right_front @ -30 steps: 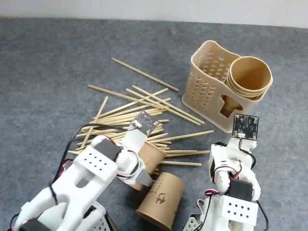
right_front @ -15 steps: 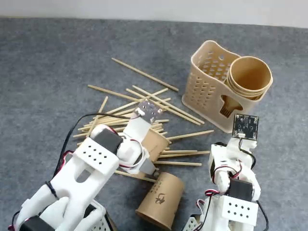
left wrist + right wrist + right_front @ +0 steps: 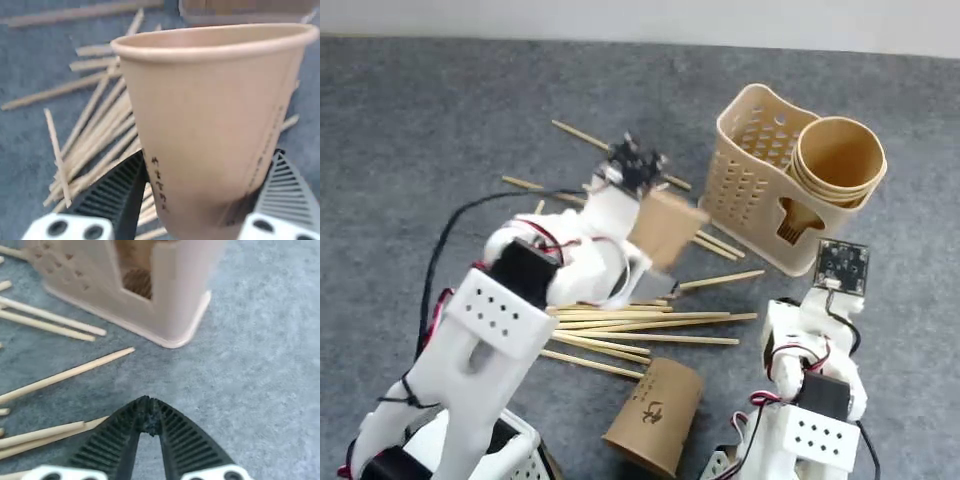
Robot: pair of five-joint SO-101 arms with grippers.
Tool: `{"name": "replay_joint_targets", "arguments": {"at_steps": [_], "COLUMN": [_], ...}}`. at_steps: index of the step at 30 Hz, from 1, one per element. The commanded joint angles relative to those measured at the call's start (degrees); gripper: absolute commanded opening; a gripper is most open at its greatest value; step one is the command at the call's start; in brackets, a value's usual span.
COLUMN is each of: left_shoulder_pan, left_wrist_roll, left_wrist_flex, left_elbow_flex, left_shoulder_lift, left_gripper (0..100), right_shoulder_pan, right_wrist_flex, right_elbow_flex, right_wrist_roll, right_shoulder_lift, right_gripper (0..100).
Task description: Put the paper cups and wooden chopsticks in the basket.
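Note:
My left gripper (image 3: 655,250) is shut on a brown paper cup (image 3: 665,228) and holds it above the chopsticks, just left of the beige basket (image 3: 752,180). In the left wrist view the cup (image 3: 210,125) sits between the two fingers (image 3: 112,192). Nested paper cups (image 3: 838,160) stand in the basket's right compartment. Another paper cup (image 3: 655,418) lies on its side near the table's front edge. Several wooden chopsticks (image 3: 630,325) are scattered across the grey mat. My right gripper (image 3: 148,425) is shut and empty, low in front of the basket (image 3: 165,295).
The grey mat (image 3: 420,150) lies open at the left and at the back. Loose chopsticks (image 3: 65,374) lie to the left of my right gripper. The right arm's base (image 3: 810,420) stands at the front right.
My left gripper has lifted the paper cup off the mat and carried it up and to the right, toward the basket. The right arm has barely shifted.

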Motion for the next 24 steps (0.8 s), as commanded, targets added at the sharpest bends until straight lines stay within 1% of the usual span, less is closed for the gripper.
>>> {"name": "replay_joint_targets", "arguments": {"at_steps": [1, 4, 8, 10, 13, 19, 22, 24], "left_shoulder_pan": [0.66, 0.84, 0.92, 2.15, 5.85, 12.79, 14.02, 14.46], "left_wrist_roll": [5.10, 8.00, 12.48, 13.01, 12.57, 9.23, 6.59, 5.71], "left_wrist_flex": [-0.97, -6.33, -18.90, -25.32, -34.90, -52.31, -58.29, -60.57], "left_elbow_flex": [-12.00, -15.60, -15.52, -13.58, -9.45, -0.22, 2.51, 2.42], "left_shoulder_lift": [0.04, 0.31, 0.48, 0.48, 0.48, 0.48, 0.84, 2.86], "left_gripper": [30, 30, 30, 30, 30, 29, 29, 29], "right_shoulder_pan": [1.98, 2.07, 2.07, 2.07, 1.89, 1.89, 1.89, 1.89], "right_wrist_flex": [-0.92, -1.10, -1.19, -1.19, -1.27, -1.27, -1.27, -1.27], "right_elbow_flex": [-0.75, -0.75, -0.48, -0.40, -0.31, -0.31, -0.31, -0.31], "right_wrist_roll": [-0.53, -0.53, -0.53, -0.53, -0.53, -0.26, -0.26, -0.26], "right_shoulder_lift": [-0.92, -0.92, -0.92, -0.92, -0.92, -0.92, -0.92, -0.92], "right_gripper": [0.6, 0.6, 0.6, 0.6, 0.6, 0.6, 0.6, 0.6]}}
